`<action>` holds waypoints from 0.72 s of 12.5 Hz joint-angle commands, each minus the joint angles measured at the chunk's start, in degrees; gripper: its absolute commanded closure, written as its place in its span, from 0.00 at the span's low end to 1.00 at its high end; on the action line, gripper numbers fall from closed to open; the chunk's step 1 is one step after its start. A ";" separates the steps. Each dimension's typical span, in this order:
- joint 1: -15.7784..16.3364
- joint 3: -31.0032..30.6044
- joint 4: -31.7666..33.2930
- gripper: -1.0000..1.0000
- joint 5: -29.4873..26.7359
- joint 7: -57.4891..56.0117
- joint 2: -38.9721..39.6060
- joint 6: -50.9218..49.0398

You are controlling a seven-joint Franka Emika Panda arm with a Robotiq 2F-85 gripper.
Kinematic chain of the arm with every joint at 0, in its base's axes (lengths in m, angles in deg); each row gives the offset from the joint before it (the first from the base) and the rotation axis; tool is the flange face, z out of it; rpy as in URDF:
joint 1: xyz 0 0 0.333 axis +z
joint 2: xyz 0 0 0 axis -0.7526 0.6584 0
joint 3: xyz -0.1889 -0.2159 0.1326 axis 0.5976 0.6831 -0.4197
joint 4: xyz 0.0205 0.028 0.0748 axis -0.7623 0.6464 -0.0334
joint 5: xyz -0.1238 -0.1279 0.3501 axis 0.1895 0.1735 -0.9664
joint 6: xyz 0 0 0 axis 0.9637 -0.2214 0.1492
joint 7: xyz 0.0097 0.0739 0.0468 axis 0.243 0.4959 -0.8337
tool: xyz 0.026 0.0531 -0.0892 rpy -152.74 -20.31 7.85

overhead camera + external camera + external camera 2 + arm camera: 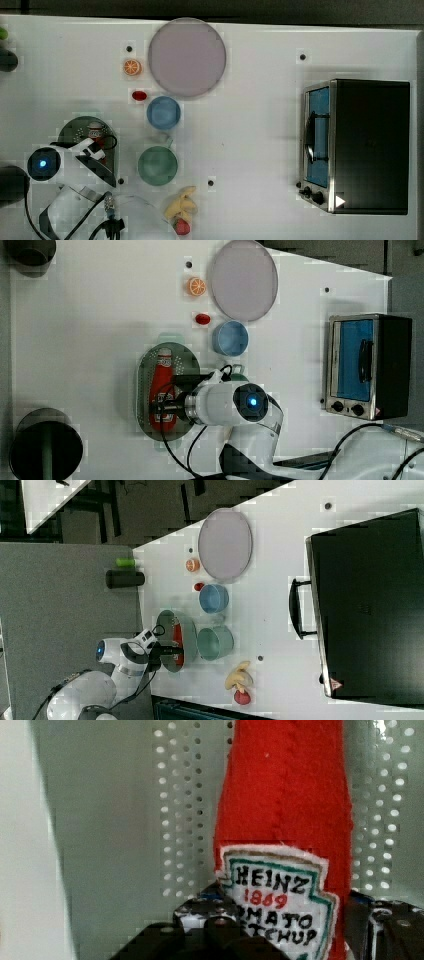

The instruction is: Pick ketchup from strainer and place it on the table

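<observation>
Your end effector (162, 409) straddles the ketchup (162, 385) at its label, but you cannot tell whether it pinches yet. The bottle lies in the strainer (145, 371); lifting it onto the worktop (90, 315) remains.

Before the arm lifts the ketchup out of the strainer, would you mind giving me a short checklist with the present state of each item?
1. Ketchup lies inside the strainer: ok.
2. Gripper sits at the bottle's label end, one finger on either side: ok.
3. Jaws firmly clamped on the bottle: cannot tell.
4. Cap end points away from the gripper: ok.
5. Bare table beside the strainer for the set-down: ok.
6. Green cup and blue cup stand apart from the strainer: ok.
</observation>
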 commanded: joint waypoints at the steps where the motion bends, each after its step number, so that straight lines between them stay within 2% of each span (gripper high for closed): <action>1: -0.19 -1.39 -1.28 0.41 0.53 3.73 -3.63 0.26; 4: -2.76 -5.91 -1.71 0.41 -3.27 3.72 -9.51 -5.88; 8: -6.73 -10.98 -6.84 0.41 -18.12 3.51 -17.44 -12.46; 9: -7.31 -11.03 -8.91 0.41 -20.23 2.76 -18.68 -14.58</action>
